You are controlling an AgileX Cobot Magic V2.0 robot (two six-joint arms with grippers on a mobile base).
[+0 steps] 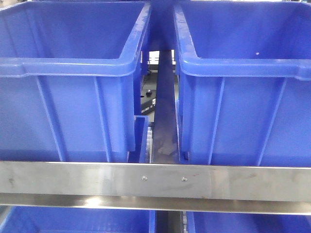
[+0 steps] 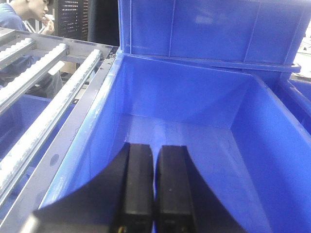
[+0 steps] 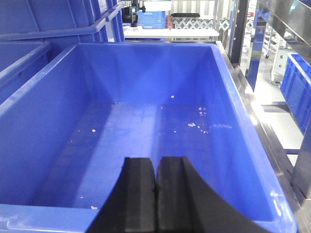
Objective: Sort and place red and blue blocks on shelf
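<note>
Steel shelf rail point(image 1: 155, 180) seen under two blue bins point(image 1: 68, 82). Left hand point(image 2: 154, 194) held closed, empty, over bin at 6 o'clock; right hand point(image 3: 156, 196) likewise. Red and blue blocks not seen. Step judged: between placements. Next: blocks must be located.

Both pincer point(image 2: 154, 194) bases cut by frame bottom; bins point(image 1: 73, 68) cropped at sides; person point(image 2: 24, 19) top-left half out.

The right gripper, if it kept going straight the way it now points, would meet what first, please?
Most likely the far wall of the empty blue bin it points into: the right gripper, shut with nothing between its fingers, aims forward, nearly level. Depth is unclear.
</note>
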